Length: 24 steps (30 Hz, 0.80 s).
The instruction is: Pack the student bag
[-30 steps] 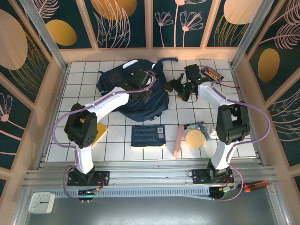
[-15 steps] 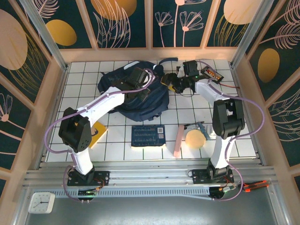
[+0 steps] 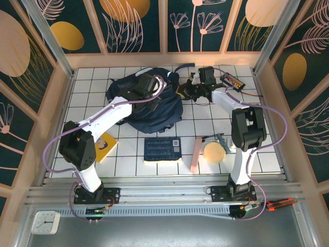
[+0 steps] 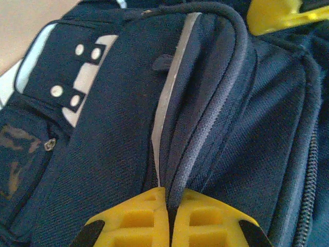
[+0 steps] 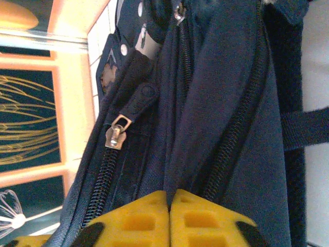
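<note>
now, in the top external view, the right gripper (image 3: 185, 91) is seen to have been carried up and leftward within the last second. it has been moved from the tiles beside the student bag (image 3: 154, 114) onto the bag's upper right edge. the left gripper (image 3: 145, 87) has been kept on the bag's top while that arm's elbow was swung outward. the bag is laid at the far middle of the table (image 3: 92, 82). with both grippers set on it, the opening of its mouth is judged to be the step in hand. nothing is judged packed yet, since the navy book (image 3: 162, 148) is left on the near tiles.

in the left wrist view, the left gripper (image 4: 169, 206) is shown pressed together, and a piped fold (image 4: 205, 118) of the bag (image 4: 108, 128) is pinched between its yellow tips.

in the right wrist view, the right gripper (image 5: 168, 208) is likewise clamped tight. a seam of the bag (image 5: 226, 77) beside a zipper track is nipped there, while the zipper pull (image 5: 119, 135) is left hanging free to the left.
</note>
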Each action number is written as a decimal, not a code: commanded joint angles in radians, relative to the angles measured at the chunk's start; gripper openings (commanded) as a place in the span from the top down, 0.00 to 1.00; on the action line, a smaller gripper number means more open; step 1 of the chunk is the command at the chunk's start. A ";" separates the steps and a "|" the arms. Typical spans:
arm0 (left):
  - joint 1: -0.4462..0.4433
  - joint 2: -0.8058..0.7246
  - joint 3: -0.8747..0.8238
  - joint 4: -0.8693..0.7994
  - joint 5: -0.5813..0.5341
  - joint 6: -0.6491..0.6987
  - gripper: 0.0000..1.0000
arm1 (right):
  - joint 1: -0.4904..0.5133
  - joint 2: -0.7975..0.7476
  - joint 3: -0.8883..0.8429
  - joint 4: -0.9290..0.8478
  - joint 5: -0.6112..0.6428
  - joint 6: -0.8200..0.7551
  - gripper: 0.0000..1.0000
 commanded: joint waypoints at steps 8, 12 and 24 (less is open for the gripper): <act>0.054 -0.205 -0.154 0.324 -0.242 0.141 1.00 | 0.129 -0.147 -0.091 -0.020 0.030 0.020 1.00; 0.064 -0.319 -0.326 0.459 -0.081 0.289 1.00 | 0.192 -0.172 -0.102 -0.051 0.042 0.003 1.00; 0.218 -0.590 -0.593 0.595 0.261 0.367 1.00 | 0.098 -0.299 -0.081 -0.130 0.179 -0.318 0.42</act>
